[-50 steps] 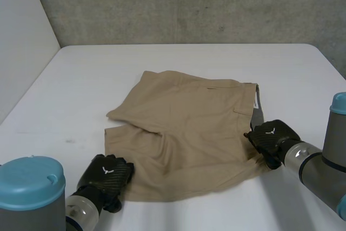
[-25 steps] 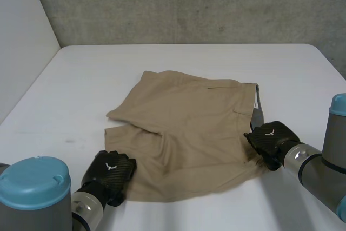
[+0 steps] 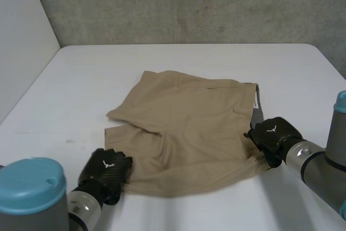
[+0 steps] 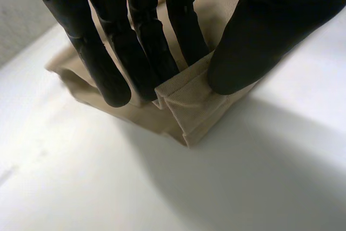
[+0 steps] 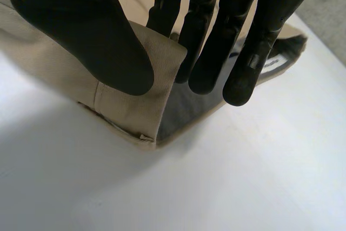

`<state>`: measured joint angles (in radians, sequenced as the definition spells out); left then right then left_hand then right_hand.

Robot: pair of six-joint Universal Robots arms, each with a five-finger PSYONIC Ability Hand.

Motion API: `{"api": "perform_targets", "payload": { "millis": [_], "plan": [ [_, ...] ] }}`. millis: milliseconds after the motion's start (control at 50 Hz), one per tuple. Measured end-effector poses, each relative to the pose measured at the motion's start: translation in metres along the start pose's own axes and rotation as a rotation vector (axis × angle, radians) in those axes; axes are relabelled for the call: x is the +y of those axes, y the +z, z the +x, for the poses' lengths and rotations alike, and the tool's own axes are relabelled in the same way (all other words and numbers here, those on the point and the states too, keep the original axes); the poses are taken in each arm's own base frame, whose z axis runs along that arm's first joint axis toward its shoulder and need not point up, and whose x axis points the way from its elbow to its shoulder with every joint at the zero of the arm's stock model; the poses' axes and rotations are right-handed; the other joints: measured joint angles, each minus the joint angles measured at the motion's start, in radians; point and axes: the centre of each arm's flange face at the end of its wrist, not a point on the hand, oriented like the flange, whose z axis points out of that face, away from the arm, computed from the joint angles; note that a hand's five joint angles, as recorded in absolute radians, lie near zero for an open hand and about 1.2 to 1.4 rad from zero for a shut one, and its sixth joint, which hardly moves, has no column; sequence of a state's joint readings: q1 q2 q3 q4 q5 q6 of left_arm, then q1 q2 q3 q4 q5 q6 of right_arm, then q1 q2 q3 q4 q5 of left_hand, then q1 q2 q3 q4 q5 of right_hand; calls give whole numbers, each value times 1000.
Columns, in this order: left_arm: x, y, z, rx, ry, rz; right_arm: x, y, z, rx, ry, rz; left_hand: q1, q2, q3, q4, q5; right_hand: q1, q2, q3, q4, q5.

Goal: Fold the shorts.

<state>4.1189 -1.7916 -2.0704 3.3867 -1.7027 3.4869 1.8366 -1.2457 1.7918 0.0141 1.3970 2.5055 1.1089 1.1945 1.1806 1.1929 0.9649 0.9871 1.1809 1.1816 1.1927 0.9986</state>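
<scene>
Left hand [image 3: 105, 167] and right hand [image 3: 273, 133] each pinch a corner of the tan shorts [image 3: 189, 128].
Thumb against fingers on the stitched hem, lower left; thumb over the waistband corner, lower right, grey lining peeking out. Smooth woven cloth lies rumpled mid-frame on the white table [image 3: 189, 58].

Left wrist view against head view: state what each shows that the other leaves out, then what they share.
Left wrist view: the left hand pinching a hem corner of the shorts between thumb and fingers. Head view: the shorts' whole outline on the table, with the right hand at the near waistband corner. Shared: the left hand on the shorts, white table beneath.
</scene>
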Motion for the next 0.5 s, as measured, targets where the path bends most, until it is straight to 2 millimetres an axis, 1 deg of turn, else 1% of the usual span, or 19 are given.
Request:
{"api": "perform_targets", "payload": {
  "millis": [60,100,120,140,160,180,200,220,240,260,280,300,320,400,440,500],
  "plan": [
    [-12,-13,-7,-24,29,30,-7,-7,2,8,-12,15,0,0,1,0,0,0,0,0,0,0],
    [-21,-25,-12,-36,49,47,-12,-15,3,7,-27,18,0,0,1,0,0,0,0,0,0,0],
    [-21,-25,-12,-36,49,47,-12,-15,3,7,-27,18,0,0,1,0,0,0,0,0,0,0],
    [-27,-37,-16,-40,60,56,-14,-21,4,1,-42,14,0,0,1,0,0,0,0,0,0,0],
    [-27,-37,-16,-40,60,56,-14,-21,4,1,-42,14,0,0,1,0,0,0,0,0,0,0],
    [-34,-53,-20,-41,72,58,-16,-30,3,-13,-68,-3,0,1,1,0,0,0,0,0,0,0],
    [-35,-58,-21,-39,74,56,-17,-34,3,-22,-81,-15,0,1,2,0,0,0,0,0,0,0],
    [-35,-58,-21,-39,74,56,-17,-34,3,-22,-81,-15,0,1,2,0,0,0,0,0,0,0],
    [-37,-75,-24,-28,82,40,-15,-42,2,-49,-114,-49,0,1,3,0,0,0,0,0,0,0],
    [-37,-75,-24,-28,82,40,-15,-42,2,-49,-114,-49,0,1,3,0,0,0,0,0,0,0],
    [-37,-80,-24,-22,84,31,-14,-45,1,-60,-126,-62,0,1,4,0,0,0,0,0,0,0],
    [-36,-95,-24,1,92,-2,-11,-53,-2,-91,-162,-98,0,2,4,0,0,0,0,0,0,0],
    [-35,-99,-24,9,94,-12,-10,-55,-3,-101,-173,-109,0,2,4,0,0,0,0,0,0,0],
    [-26,-127,-18,91,119,-94,-1,-71,-12,-179,-254,-176,0,3,5,0,0,0,0,0,0,0],
    [-24,-133,-16,123,127,-117,2,-76,-15,-205,-276,-193,0,3,6,0,0,0,0,0,0,0],
    [-24,-138,-13,158,132,-134,4,-82,-17,-235,-299,-205,0,3,6,0,0,0,0,0,0,0]
  ]
}}
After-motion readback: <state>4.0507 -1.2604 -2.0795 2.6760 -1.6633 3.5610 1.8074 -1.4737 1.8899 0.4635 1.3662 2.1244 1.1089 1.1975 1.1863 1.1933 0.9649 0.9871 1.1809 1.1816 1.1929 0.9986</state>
